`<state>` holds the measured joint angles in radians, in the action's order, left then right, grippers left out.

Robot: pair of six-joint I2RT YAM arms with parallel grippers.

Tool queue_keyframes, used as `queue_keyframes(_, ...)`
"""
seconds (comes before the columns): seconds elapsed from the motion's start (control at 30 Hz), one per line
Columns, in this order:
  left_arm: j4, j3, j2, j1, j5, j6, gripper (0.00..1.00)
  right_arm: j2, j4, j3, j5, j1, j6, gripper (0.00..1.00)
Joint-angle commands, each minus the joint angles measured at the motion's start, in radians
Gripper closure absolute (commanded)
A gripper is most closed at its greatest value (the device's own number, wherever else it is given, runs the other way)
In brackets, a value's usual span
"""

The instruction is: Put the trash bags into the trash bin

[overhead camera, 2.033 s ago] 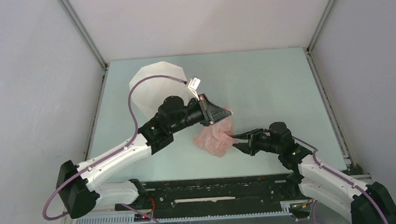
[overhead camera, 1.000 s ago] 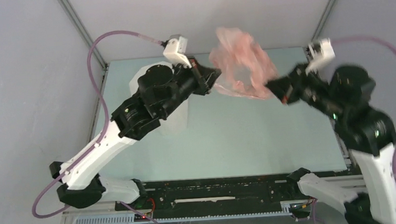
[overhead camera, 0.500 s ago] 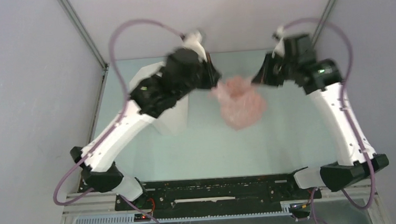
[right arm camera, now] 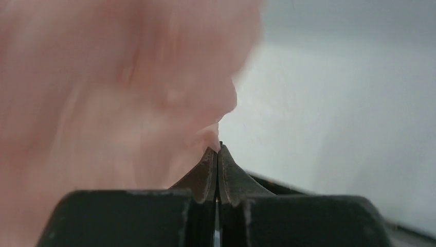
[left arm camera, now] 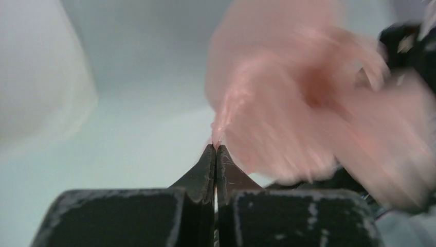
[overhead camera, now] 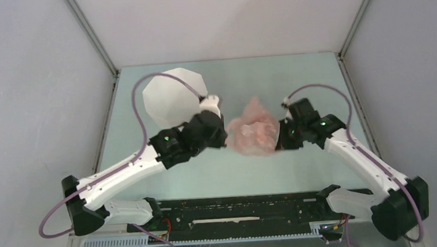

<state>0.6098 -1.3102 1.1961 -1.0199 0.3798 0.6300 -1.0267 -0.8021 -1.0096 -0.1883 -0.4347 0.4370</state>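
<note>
Bag point(overhead camera: 254, 134) sits just right of bin point(overhead camera: 168, 98), spanning gripper to gripper. Left gripper point(overhead camera: 223, 136) and right gripper point(overhead camera: 277, 138) each pinch a bag edge. Left is nearer bin.

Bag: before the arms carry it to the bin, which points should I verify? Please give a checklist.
1. Left gripper shut on bag: ok.
2. Right gripper shut on bag: ok.
3. Bag above bin: not ok, it is to the bin's right.
4. Bag clear of table: cannot tell.
5. Bin opening free: cannot tell, left arm covers part.
</note>
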Motion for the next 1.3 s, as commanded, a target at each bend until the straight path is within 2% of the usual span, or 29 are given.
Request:
queue_keyframes(0.0, -0.026, 0.130, -0.151, -0.027, 0.025, 0.101, 1.00, 0.042, -0.074, 0.048, -0.038, -0.028, 0.000, 0.94)
queue_keyframes(0.17, -0.062, 0.221, -0.176, 0.021, 0.004, 0.111, 1.00, -0.014, -0.076, 0.049, -0.112, -0.003, -0.004, 0.91)
queue_keyframes(0.27, -0.142, 0.306, -0.213, 0.030, -0.032, 0.135, 1.00, -0.028, -0.075, 0.061, -0.107, -0.053, 0.015, 0.83)
queue_keyframes(0.33, -0.205, 0.362, -0.247, 0.030, -0.072, 0.141, 1.00, -0.021, -0.067, 0.072, -0.115, -0.074, 0.036, 0.71)
queue_keyframes(0.47, -0.327, 0.463, -0.326, 0.030, -0.182, 0.103, 1.00, 0.049, -0.048, 0.076, -0.141, -0.111, 0.053, 0.38)
queue_keyframes(0.6, -0.301, 0.516, -0.412, 0.030, -0.203, 0.072, 1.00, 0.148, -0.025, 0.076, -0.073, -0.115, 0.071, 0.04)
queue_keyframes(0.63, -0.287, 0.533, -0.437, 0.030, -0.198, 0.078, 1.00, 0.159, -0.018, 0.075, -0.030, -0.113, 0.091, 0.01)
queue_keyframes(0.7, -0.275, 0.582, -0.480, 0.030, -0.198, 0.097, 1.00, 0.159, -0.013, 0.079, 0.093, -0.091, 0.156, 0.00)
queue_keyframes(0.73, -0.267, 0.598, -0.497, 0.030, -0.200, 0.107, 1.00, 0.152, 0.017, 0.088, 0.089, -0.067, 0.138, 0.00)
queue_keyframes(0.8, -0.234, 0.622, -0.525, 0.030, -0.202, 0.122, 1.00, 0.108, 0.099, 0.125, -0.129, 0.022, 0.043, 0.04)
queue_keyframes(0.87, -0.207, 0.643, -0.554, 0.030, -0.199, 0.131, 1.00, 0.020, 0.119, 0.134, -0.325, 0.149, 0.027, 0.09)
queue_keyframes(0.93, -0.181, 0.661, -0.584, 0.030, -0.182, 0.139, 1.00, -0.083, 0.159, 0.156, -0.492, 0.201, 0.032, 0.12)
queue_keyframes(1.1, -0.159, 0.704, -0.646, 0.030, -0.156, 0.178, 1.00, -0.266, 0.336, 0.192, -0.624, 0.126, 0.052, 0.15)
queue_keyframes(1.27, -0.140, 0.705, -0.659, 0.030, -0.152, 0.179, 1.00, -0.296, 0.450, 0.208, -0.604, 0.034, 0.055, 0.15)
